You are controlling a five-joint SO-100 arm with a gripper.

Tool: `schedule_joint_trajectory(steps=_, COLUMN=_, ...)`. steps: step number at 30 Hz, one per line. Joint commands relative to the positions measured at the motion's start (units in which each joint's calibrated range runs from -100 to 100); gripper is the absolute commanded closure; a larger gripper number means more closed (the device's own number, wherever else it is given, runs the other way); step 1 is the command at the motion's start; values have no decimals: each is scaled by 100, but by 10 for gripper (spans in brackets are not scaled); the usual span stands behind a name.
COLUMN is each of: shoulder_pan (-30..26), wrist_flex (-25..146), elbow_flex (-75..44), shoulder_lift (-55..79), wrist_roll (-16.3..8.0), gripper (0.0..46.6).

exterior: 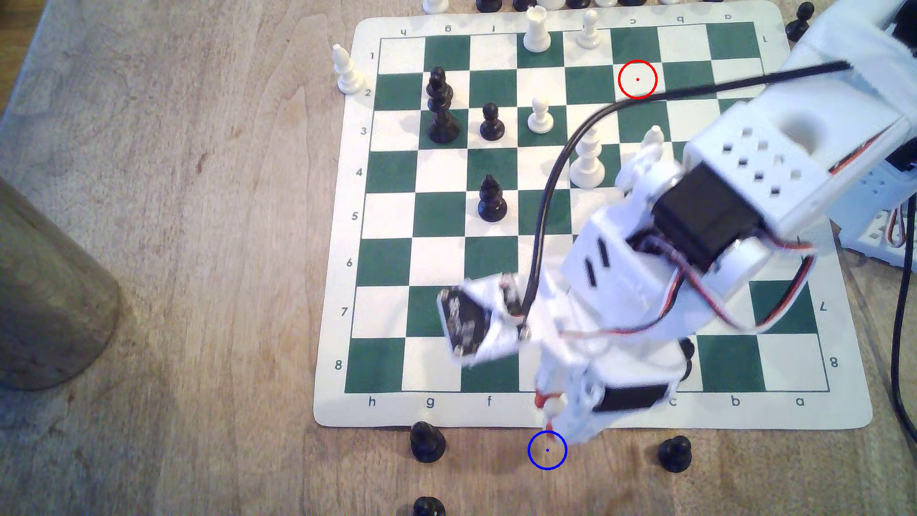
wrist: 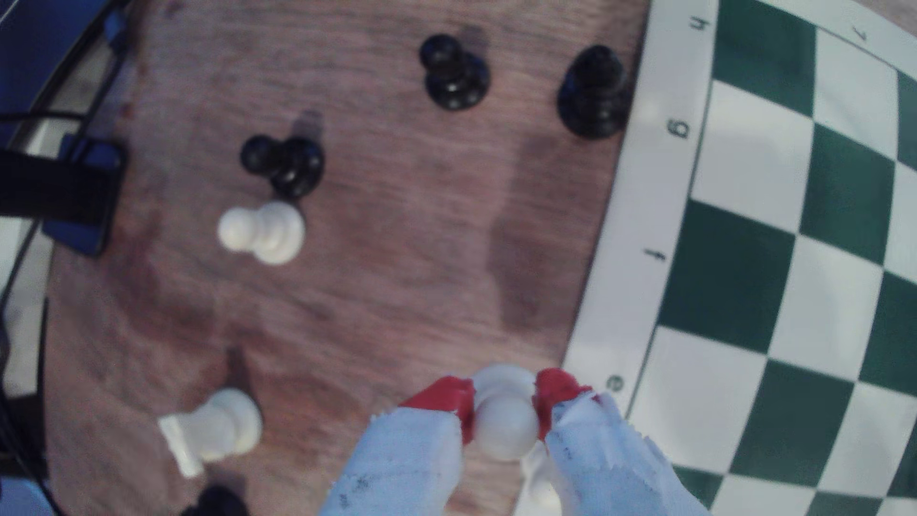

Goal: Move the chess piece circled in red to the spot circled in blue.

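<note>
Gripper (exterior: 550,414) clenched on white pawn (wrist: 506,421) at board edge; blue-ringed spot (exterior: 547,450) just beyond, on desk.

Bare wood around the blue-ringed spot (exterior: 547,450), 2 black pawns (exterior: 426,441) (exterior: 675,453) well aside

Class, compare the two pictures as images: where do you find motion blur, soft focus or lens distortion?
Exterior view: the gripper and the arm's lower part are smeared by motion, while the board and standing pieces stay fairly sharp. Wrist view: soft all over, and the board's edge bows in a curve, a wide-lens distortion; the white pawn between the red fingertips is the clearest thing.
</note>
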Motion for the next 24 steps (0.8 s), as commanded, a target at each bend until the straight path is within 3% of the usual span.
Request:
schedule_joint_trajectory(steps=1, shoulder_pan=-9, wrist_flex=-163, elbow_flex=-701, shoulder_lift=240, wrist_roll=-20, gripper=464)
schedule_joint_trajectory(steps=24, shoulder_pan=77, wrist_flex=-335, elbow_flex=-936, shoulder_lift=928, wrist_roll=-15, gripper=464)
